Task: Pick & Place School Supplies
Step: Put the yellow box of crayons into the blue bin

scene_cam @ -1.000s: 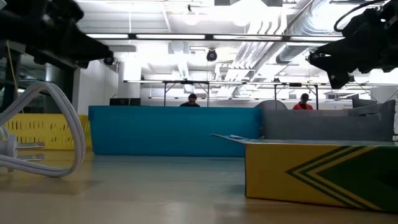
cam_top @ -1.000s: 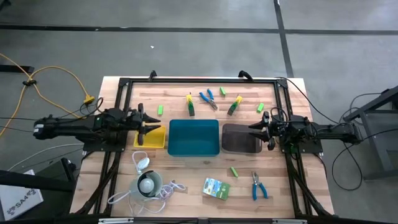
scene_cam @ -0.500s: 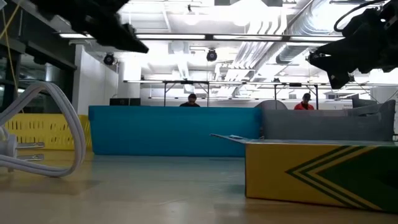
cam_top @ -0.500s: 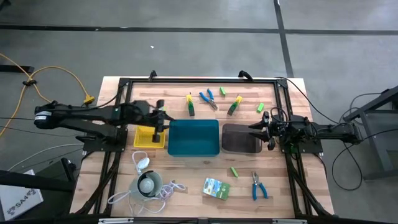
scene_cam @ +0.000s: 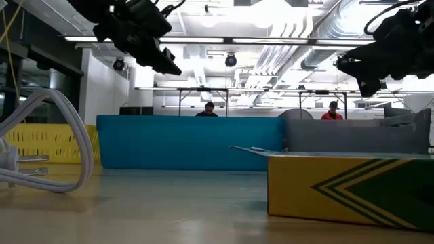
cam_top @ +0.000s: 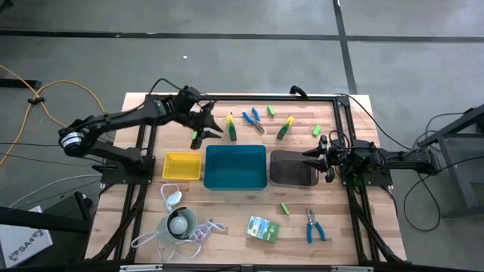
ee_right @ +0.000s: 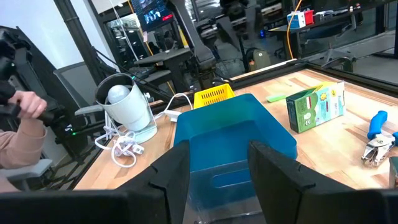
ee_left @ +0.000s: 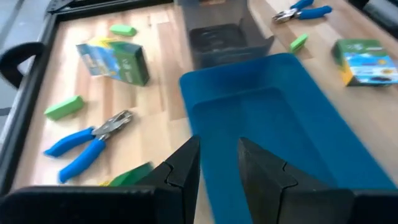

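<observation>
Left hand (cam_top: pixel 208 125), fingers apart and empty, hovers near a lime-green block (cam_top: pixel 195 134); a careless descent could knock it aside.

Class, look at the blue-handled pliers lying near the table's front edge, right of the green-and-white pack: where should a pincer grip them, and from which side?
Grip the blue-handled pliers across both handles, coming straight down from above. They lie flat with bare wood on each side, so fingers can straddle the handles.

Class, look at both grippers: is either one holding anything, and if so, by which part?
Nothing is held. The left gripper hangs open near the small green block, its jaws empty. The right gripper waits open over the dark grey tray.
</observation>
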{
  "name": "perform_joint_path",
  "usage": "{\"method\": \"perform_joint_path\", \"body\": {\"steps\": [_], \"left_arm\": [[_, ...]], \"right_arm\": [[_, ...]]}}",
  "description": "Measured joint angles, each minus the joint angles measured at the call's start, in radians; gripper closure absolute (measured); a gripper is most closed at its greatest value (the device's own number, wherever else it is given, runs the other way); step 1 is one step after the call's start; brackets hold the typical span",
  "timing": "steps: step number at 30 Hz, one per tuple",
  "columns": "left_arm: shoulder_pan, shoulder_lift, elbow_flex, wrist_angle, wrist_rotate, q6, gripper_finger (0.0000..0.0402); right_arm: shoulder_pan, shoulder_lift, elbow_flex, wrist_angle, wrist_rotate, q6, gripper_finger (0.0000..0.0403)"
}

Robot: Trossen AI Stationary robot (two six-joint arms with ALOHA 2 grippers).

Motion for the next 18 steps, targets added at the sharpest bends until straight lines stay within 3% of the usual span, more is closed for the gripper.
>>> {"method": "perform_joint_path", "body": {"steps": [7,18], "left_arm": [[-0.009,-0.004,0.023,-0.039,-0.068,0.026,0.0300],[0.014,0.069,0.234,-0.368,-0.178,0.256,0.0318]], "right_arm": [[0.000,0.000,0.000,0.000,0.000,0.000,0.0253],[0.000,0.000,0.000,0.000,0.000,0.000,0.0253]]}}
